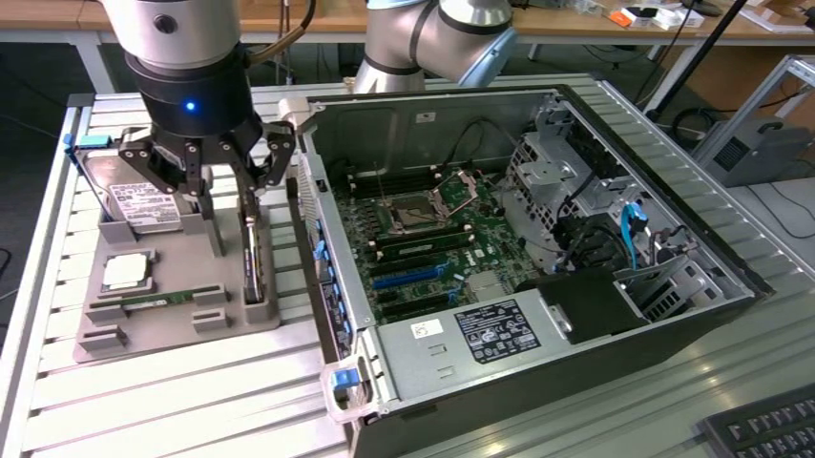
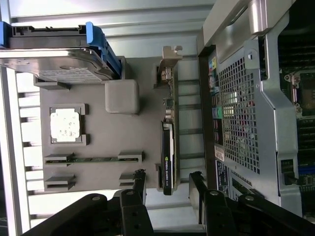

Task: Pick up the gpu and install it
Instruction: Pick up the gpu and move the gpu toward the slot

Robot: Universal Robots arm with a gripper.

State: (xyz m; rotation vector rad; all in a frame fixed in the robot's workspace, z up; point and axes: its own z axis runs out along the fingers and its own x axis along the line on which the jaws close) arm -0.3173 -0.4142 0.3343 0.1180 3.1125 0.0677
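Now, open hand (image 2: 168, 187), gpu (image 2: 168, 147) on edge below its fingers

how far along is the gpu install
Nothing finished yet: the gpu stands on edge in the grey holder. In hand: the open tool hovers above it, not gripping. Left: lifting it and seating it in the open computer case.
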